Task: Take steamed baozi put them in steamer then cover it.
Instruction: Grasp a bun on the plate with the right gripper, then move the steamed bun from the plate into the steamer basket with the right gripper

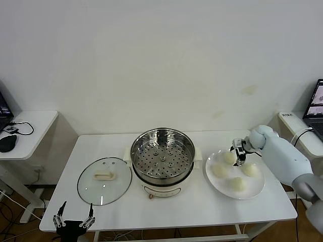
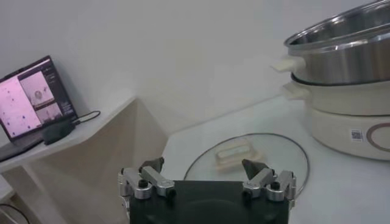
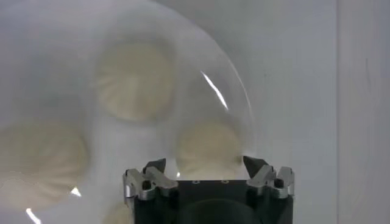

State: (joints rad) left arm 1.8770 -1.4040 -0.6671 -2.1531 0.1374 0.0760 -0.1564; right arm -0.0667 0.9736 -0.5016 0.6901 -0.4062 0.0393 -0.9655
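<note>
None of the task was done at this moment, judging by the layout. The steamer (image 1: 162,155) stood in the middle of the worktop (image 1: 116,212) with its perforated steel basket bare, and the cover (image 1: 104,180) lay flat just beside it on the robot's left, handle up. All four steamed baozi (image 1: 235,183) sat on the white plate (image 1: 258,190) to the steamer's right, so four transfers and the covering were left.

The right pincer (image 1: 238,155) was down over the plate's far side, at the bun (image 1: 229,157) nearest the wall. In the right wrist view that bun (image 3: 209,148) lay between the spread fingertips, which stood either side of it. Whether they touched the dough could not be told; the pincer looked open and nothing was lifted.

The left pincer (image 1: 74,220) waited at the near edge of the worktop, in front of the cover, wide open and empty.

The buns looked round, smooth, cream-white and soft, with faint pleats on top, set apart from one another on the plate.
</note>
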